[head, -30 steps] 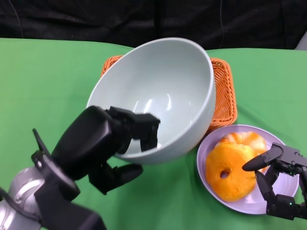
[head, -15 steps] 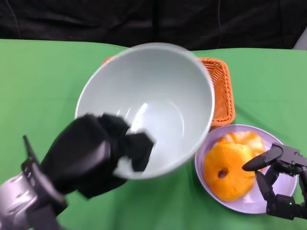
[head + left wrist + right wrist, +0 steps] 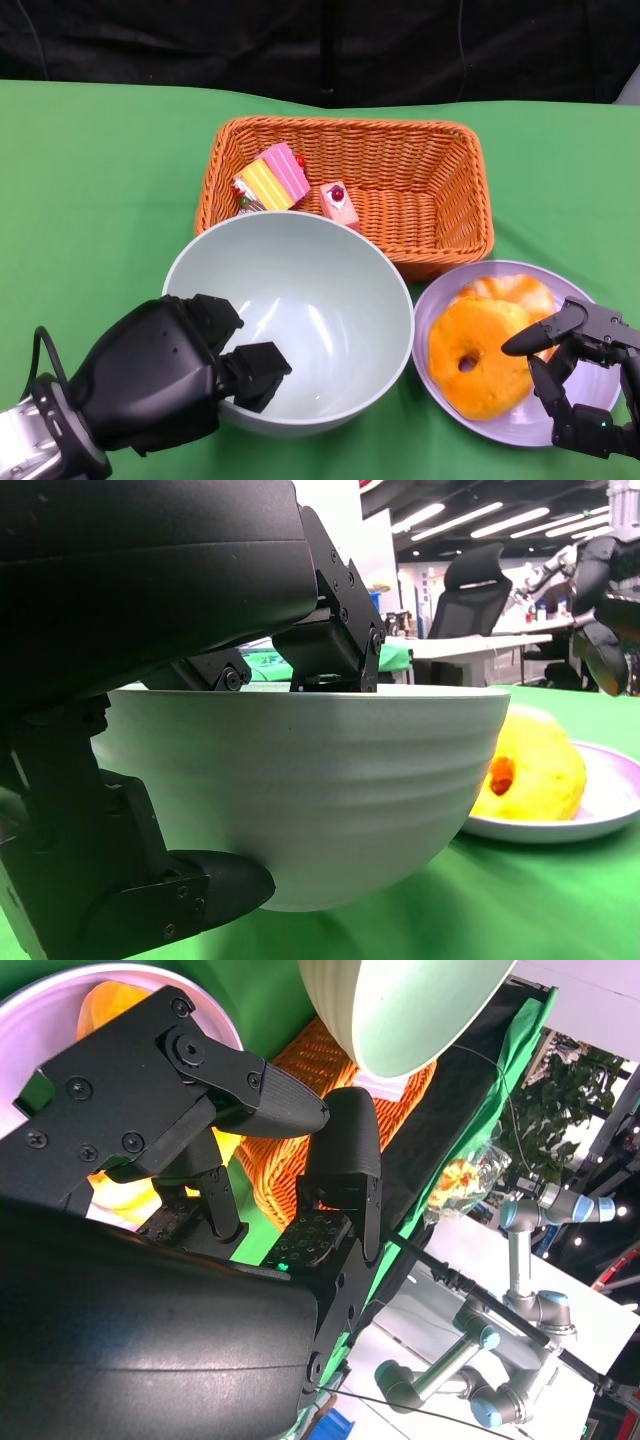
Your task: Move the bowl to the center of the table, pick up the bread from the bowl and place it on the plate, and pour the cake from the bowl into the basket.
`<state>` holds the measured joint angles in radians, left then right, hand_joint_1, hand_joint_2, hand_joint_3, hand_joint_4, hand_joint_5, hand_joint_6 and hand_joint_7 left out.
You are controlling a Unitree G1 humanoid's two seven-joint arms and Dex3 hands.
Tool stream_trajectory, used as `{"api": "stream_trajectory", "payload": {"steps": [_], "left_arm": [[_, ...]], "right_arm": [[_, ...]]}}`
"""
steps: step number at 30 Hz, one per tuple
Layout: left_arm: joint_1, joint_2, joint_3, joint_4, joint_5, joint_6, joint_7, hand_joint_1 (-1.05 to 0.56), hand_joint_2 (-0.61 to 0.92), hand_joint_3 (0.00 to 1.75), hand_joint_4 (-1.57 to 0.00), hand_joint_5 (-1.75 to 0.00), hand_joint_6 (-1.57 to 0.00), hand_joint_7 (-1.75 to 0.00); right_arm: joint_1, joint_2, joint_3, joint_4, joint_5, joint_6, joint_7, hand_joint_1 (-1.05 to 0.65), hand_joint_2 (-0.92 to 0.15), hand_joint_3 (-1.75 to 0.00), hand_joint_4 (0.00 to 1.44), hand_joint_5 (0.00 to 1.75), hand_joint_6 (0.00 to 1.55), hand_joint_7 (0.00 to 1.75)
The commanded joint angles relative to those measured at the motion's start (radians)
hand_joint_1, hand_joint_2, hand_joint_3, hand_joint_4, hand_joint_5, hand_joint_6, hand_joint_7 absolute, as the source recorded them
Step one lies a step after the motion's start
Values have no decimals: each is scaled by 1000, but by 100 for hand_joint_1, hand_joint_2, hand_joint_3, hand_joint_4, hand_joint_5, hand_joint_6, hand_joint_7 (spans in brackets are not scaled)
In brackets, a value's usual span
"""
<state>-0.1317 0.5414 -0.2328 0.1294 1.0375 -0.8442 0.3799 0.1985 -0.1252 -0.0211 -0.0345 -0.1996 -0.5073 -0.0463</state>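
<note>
Our left robot hand (image 3: 175, 375), at the lower left of the frame, grips the near rim of the bowl (image 3: 300, 320), fingers hooked over the edge and a part underneath. Our right robot hand (image 3: 580, 385), at the lower right, holds nothing, its fingers nearly closed, above the plate's right side.

What has just changed: a second ago we held the bowl tipped up over the basket (image 3: 440, 190), covering most of it; now the bowl is upright again at the lower centre of the frame, down at bench (image 3: 90, 170) level, and it looks empty. Three cake pieces (image 3: 272, 177) lie in the left half of the basket, at the upper centre. The bread (image 3: 480, 345) already sits on the plate at the lower right. So we judge the pour done and the task all but complete; only letting go of the bowl remains.

We cannot tell whether the bowl rests fully on the bench, since our hand hides its near side. A paler bun behind the bread is partly covered.
</note>
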Motion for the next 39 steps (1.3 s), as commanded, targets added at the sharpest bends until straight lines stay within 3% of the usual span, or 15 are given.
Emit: {"api": "stream_trajectory", "payload": {"steps": [1,8,11,12,14,17,19,21,22,25,27,29,33,36,39], "left_arm": [[-2,32,-16,9,17,15,40,-14,16,128,-105,-175,-86,-167],[-27,44,-96,62,145,97,171,-14,20,109,-107,-175,-89,-164],[-48,50,-134,92,198,144,220,-19,27,91,-107,-175,-88,-167],[-54,53,-147,103,211,158,233,-21,36,72,-106,-175,-90,-160],[-74,63,-180,131,228,166,257,-22,43,57,-105,-175,-91,-156],[-108,86,-224,171,201,130,222,-33,66,9,-99,-169,-118,-62],[-113,90,-234,183,153,120,172,-34,69,3,-99,-166,-125,-43],[-97,97,-227,168,25,117,8,-30,75,2,-97,-121,-120,-23],[-83,106,-221,141,-42,125,-85,-28,77,1,-97,-110,-118,-17],[-57,127,-206,73,-166,139,-244,-22,84,0,-96,-41,-97,-2],[-41,136,-187,25,-234,155,-323,-32,83,0,-86,-22,-80,0],[-20,143,-161,-29,-287,180,-388,-39,81,0,-80,-16,-73,0],[27,161,-98,-159,-403,243,-518,-75,90,3,-65,-6,-56,0],[52,158,-60,-196,-493,238,-558,-81,92,7,-64,-5,-54,0],[82,128,-20,-206,-612,208,-560,-76,92,7,-68,-7,-59,-2]], "right_arm": [[7,-2,-3,-20,10,-2,1,-20,-52,-102,87,140,88,98],[3,-3,-3,-15,-10,-7,-8,-20,-51,-102,87,140,87,99],[6,-4,-5,-18,-3,-1,-3,-20,-51,-102,88,140,87,99],[7,-4,-5,-21,-1,2,-1,-20,-51,-102,87,140,87,99],[10,-5,-4,-25,6,6,4,-20,-51,-102,87,140,87,99],[11,-6,-4,-27,16,9,11,-20,-51,-103,88,140,87,100],[11,-8,-6,-26,7,5,8,-20,-50,-104,88,140,87,100],[12,-10,-6,-26,0,4,6,-20,-51,-103,88,140,86,100],[12,-10,-5,-24,0,2,7,-20,-51,-103,88,141,86,100],[12,-10,-4,-23,3,0,10,-20,-51,-102,87,140,86,101],[13,-6,0,-26,26,7,23,-20,-51,-102,86,139,85,100],[11,-8,5,-24,52,2,43,-20,-52,-101,85,137,84,99],[5,-21,22,-8,122,-40,112,-21,-60,-83,80,124,86,66],[8,-21,27,-12,145,-51,142,-24,-60,-79,80,119,89,59],[12,-16,30,-15,160,-56,163,-28,-62,-73,82,117,92,56]]}}
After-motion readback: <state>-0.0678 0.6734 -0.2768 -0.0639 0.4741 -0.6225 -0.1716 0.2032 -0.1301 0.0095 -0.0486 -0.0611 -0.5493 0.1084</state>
